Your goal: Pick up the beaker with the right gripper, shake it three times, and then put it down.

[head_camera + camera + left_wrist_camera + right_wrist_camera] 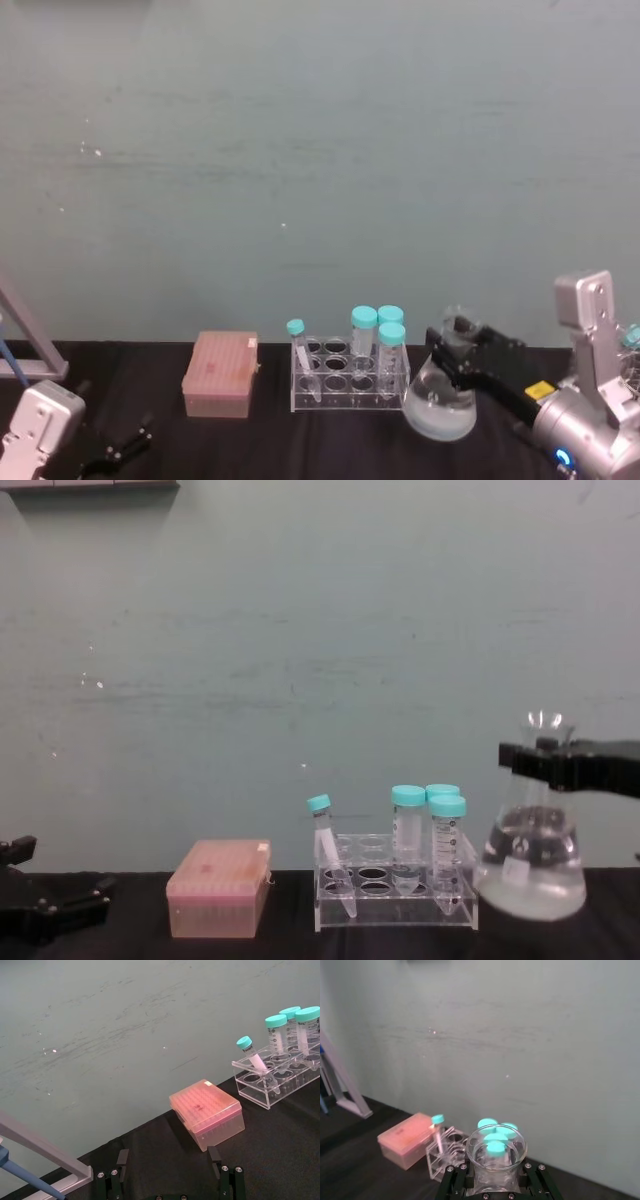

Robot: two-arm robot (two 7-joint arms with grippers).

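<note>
The clear glass beaker [530,872] with a wide bottom and a thin neck is on the right side of the black table [280,945], just beside the clear plastic rack [395,898] of blue-green capped tubes. The black right gripper [545,763] comes in from the right, and its jaws are clamped on the thin neck, just under the flared rim. I cannot tell if the bottom rests on the table or hangs just above it. Glass is hard, smooth and easy to break, so it could slip or crack. It looks like some clear water is inside, which would make the bottom heavy and could slosh when shaken. The neck is a good place to hold, since the rim should stop it sliding down. The black left gripper [168,1152] sits low at the near left, jaws apart
</note>
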